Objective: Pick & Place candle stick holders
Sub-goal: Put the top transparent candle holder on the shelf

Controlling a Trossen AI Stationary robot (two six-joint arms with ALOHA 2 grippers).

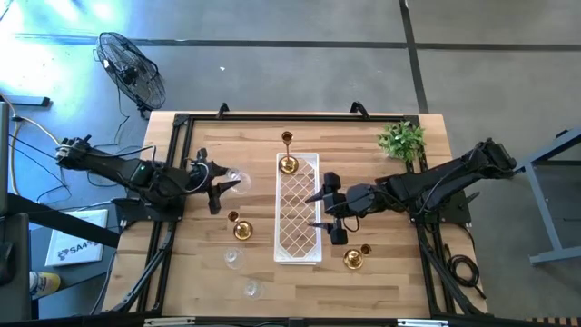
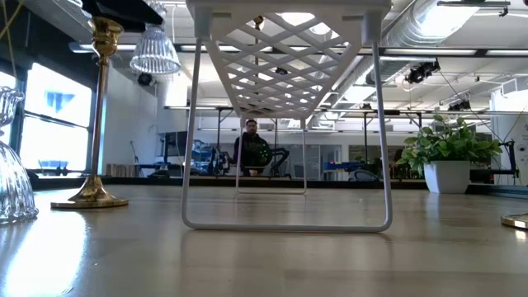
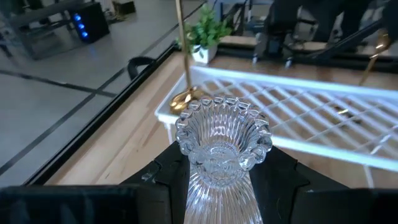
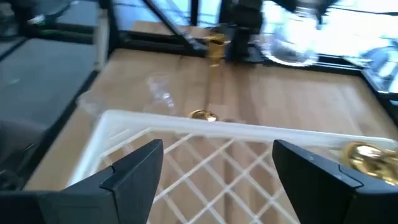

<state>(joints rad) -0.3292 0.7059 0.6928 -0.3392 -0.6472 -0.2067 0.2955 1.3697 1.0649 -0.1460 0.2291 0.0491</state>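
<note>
My left gripper point(image 1: 221, 184) is shut on a clear ribbed glass holder point(image 3: 221, 149), left of the long white lattice tray point(image 1: 298, 209). The held holder also shows in the high view point(image 1: 235, 180) and hangs high in the low view point(image 2: 154, 49). A tall-stemmed brass holder point(image 1: 288, 163) stands on the tray's far end. Another brass holder point(image 1: 241, 229) stands on its base on the table left of the tray, and a third point(image 1: 354, 260) to the tray's right. Two glass holders point(image 1: 233, 259) point(image 1: 251, 289) stand near the front edge. My right gripper point(image 4: 217, 168) is open and empty over the tray's right side. My left gripper pinches the glass holder's ribbed body point(image 3: 217, 190) between its two fingers point(image 3: 165, 180), below the flared, scalloped end point(image 3: 224, 130). The fingers come from the table's left, across the upright holder. The flared end sticks up above the fingers. The holder is lifted clear of the table.
A small green plant in a white pot point(image 1: 402, 139) stands at the far right corner. The tray stands on thin wire legs point(image 2: 188, 165). A fan point(image 1: 132, 68) stands on the floor beyond the table's far left corner. A person point(image 2: 250, 148) sits in the room behind.
</note>
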